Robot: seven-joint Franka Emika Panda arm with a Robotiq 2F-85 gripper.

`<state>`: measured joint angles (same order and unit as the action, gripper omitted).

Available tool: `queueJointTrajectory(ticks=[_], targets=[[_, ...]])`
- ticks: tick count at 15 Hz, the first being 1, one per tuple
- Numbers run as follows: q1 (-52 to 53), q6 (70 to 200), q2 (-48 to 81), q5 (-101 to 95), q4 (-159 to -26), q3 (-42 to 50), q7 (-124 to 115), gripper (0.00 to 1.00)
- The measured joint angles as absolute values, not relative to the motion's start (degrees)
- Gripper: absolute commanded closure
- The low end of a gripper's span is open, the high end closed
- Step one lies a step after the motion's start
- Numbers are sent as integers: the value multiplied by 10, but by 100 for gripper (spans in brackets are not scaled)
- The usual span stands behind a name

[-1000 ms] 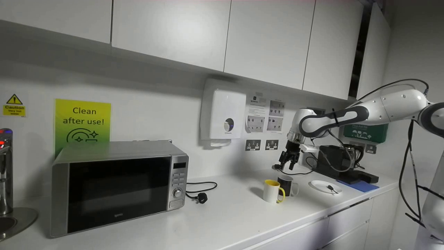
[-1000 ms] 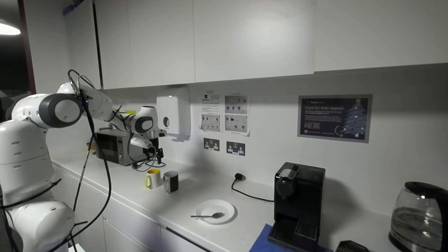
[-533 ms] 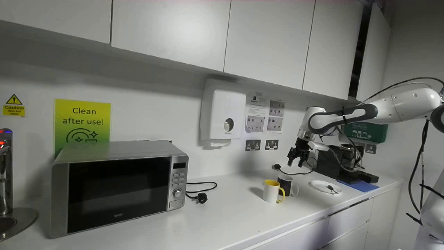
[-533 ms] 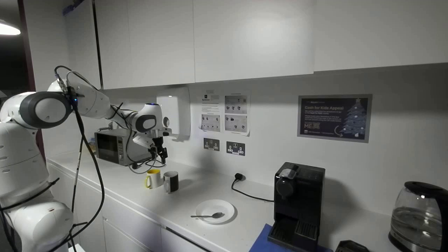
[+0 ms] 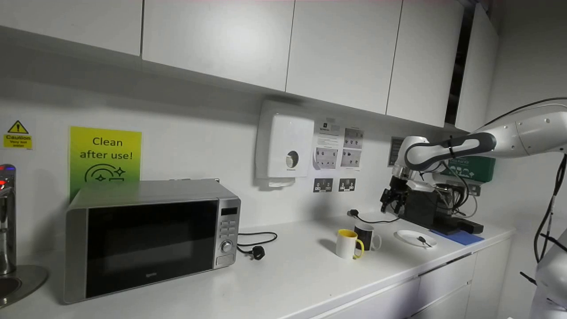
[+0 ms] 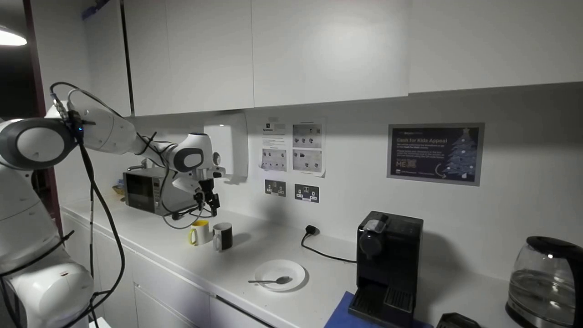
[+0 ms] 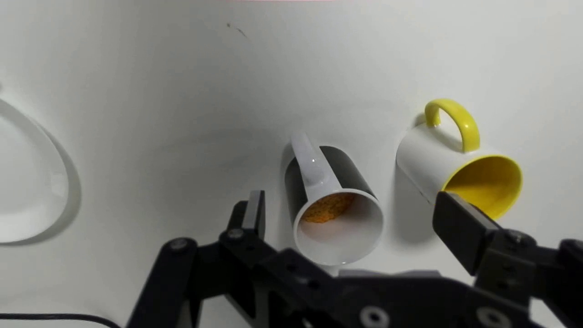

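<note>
Hovering above the counter [image 7: 182, 91], the gripper [image 7: 355, 217] spreads its fingers [image 7: 256, 214] wide, with nothing held. The dark mug [image 7: 350, 180], holding something orange [image 7: 328, 207], stands upright below them, framed between them in the wrist view. One finger partly covers the yellow-handled mug [image 7: 428, 159] there; the plate [image 7: 27, 182] lies well beyond the opposite one. Slow, level movement, keeping both fingers clear of either mug's rim, seems the safest handling.

Wall [image 5: 199, 141] is bearing words
A green-yellow poster [image 5: 105, 155] is reading "Clean after use!", a sticker [image 5: 17, 134] is warning "Caution Very hot water", a dark poster [image 6: 436, 154] is announcing "Cash for Kids Appeal".
</note>
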<state>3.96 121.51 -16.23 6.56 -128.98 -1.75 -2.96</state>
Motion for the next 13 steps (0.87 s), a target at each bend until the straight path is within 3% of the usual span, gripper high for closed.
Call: queueJointTrajectory(ticks=[13], targets=[[35,1187,-188,60,-1326,-8,48,0]])
